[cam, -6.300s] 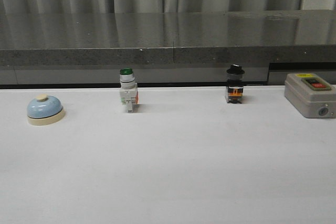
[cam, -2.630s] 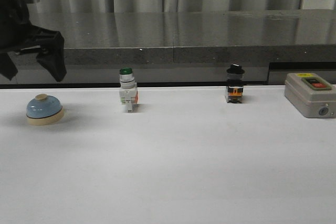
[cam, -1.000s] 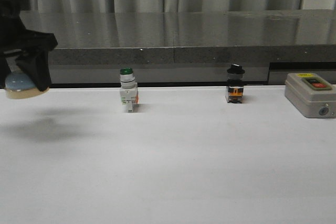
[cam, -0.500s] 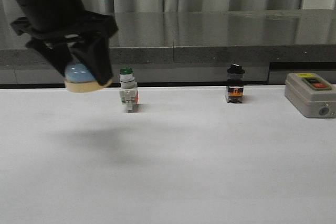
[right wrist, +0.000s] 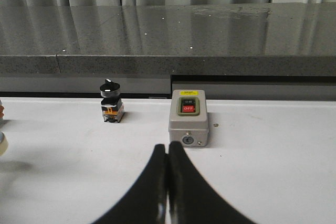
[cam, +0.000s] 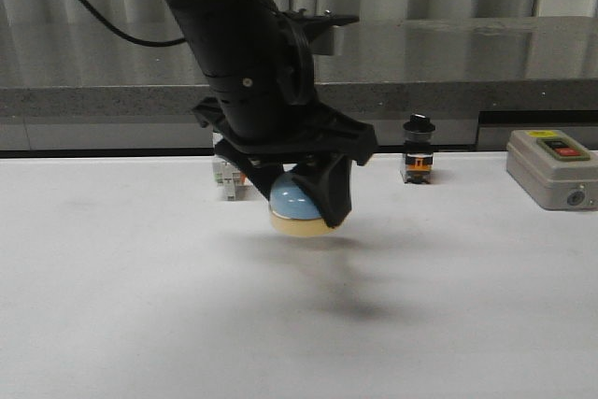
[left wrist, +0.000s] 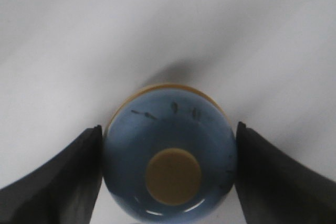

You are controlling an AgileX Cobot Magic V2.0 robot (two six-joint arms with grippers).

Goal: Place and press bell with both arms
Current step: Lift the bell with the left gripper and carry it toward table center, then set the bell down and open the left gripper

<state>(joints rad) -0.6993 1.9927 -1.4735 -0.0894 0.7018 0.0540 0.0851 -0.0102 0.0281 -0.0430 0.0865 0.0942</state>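
The jaws of the left gripper [cam: 301,195] are clamped on the bell [cam: 299,209], one finger [left wrist: 50,174] pressed against each side of the blue dome. The cream knob [left wrist: 173,176] on top is left uncovered between them. The bell is held clear of the table [cam: 448,306], with its shadow cast on the white surface below and slightly to the right of it. Taking the bell as landmark, the white switch with the green cap [cam: 227,178] is seen just behind and to its left, mostly hidden by the arm; the black-capped switch [cam: 418,149] stands behind and to its right, and the grey box [cam: 551,168] lies well apart, further right.

The jaws of the right gripper [right wrist: 167,182] are closed together on nothing, and it is kept well above the table in front of the grey box.

The dome is round and smooth, so a slip or a tilt within the grip is judged possible. If it is released while still raised or tilted, it could roll or land off its base. A low sweep could also knock the white switch behind it.

No containers are seen in any view.
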